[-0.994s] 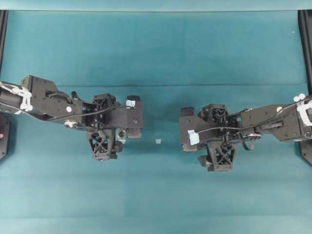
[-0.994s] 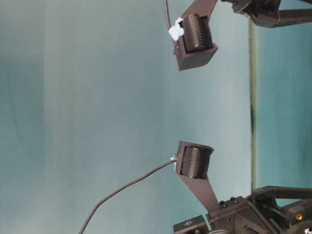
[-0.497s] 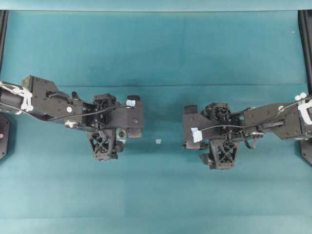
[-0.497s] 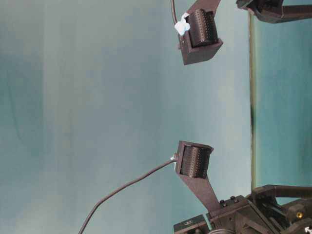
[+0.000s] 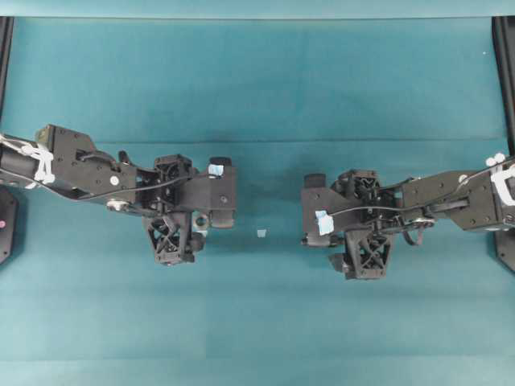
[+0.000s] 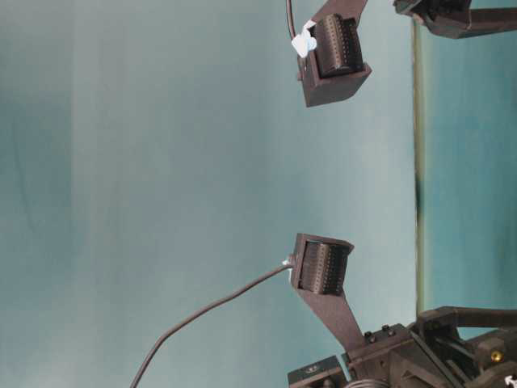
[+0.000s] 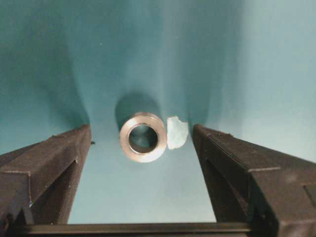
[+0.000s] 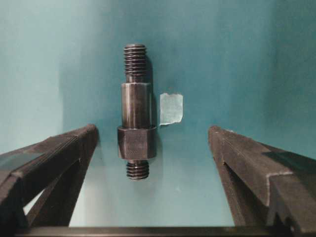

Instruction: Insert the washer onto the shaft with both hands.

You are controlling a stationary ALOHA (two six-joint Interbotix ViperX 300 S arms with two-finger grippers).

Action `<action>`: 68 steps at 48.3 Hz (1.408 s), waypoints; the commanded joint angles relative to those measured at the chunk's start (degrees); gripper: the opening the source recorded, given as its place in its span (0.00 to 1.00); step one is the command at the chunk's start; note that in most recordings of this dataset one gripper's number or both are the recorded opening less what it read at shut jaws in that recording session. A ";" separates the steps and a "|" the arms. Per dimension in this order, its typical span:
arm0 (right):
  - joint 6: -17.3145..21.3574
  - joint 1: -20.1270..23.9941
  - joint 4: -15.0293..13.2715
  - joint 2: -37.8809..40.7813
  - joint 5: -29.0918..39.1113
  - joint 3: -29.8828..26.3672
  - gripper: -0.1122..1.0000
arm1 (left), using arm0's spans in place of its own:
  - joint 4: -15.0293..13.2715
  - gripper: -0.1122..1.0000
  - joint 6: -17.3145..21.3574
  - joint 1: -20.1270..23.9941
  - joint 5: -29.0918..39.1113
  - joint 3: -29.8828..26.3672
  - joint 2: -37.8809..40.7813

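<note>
While both end effectors are held with jaws wide apart and nothing gripped, the washer is seen lying between the left end effector's fingers, a pale tape square touching its right edge. The shaft lies lengthwise between the right end effector's fingers, nearer the left one, beside another tape square. Open teal worktop is left between the arms and towards the far edge.

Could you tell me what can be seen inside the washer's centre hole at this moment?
Only teal mat shows through the washer; nothing is threaded in it. The surface beneath its rim is hidden.
</note>
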 commanded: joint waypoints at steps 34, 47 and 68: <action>-0.18 -0.26 0.18 0.79 3.69 -0.79 0.80 | 0.00 0.90 0.00 0.09 -0.35 -1.05 -0.18; 0.09 -0.18 0.26 0.79 4.48 -0.79 0.80 | 0.00 0.90 0.00 0.09 -0.26 -1.05 -0.18; 0.09 -0.26 0.35 0.79 4.83 -1.32 0.77 | 0.00 0.88 0.00 0.00 -0.26 -1.14 -0.18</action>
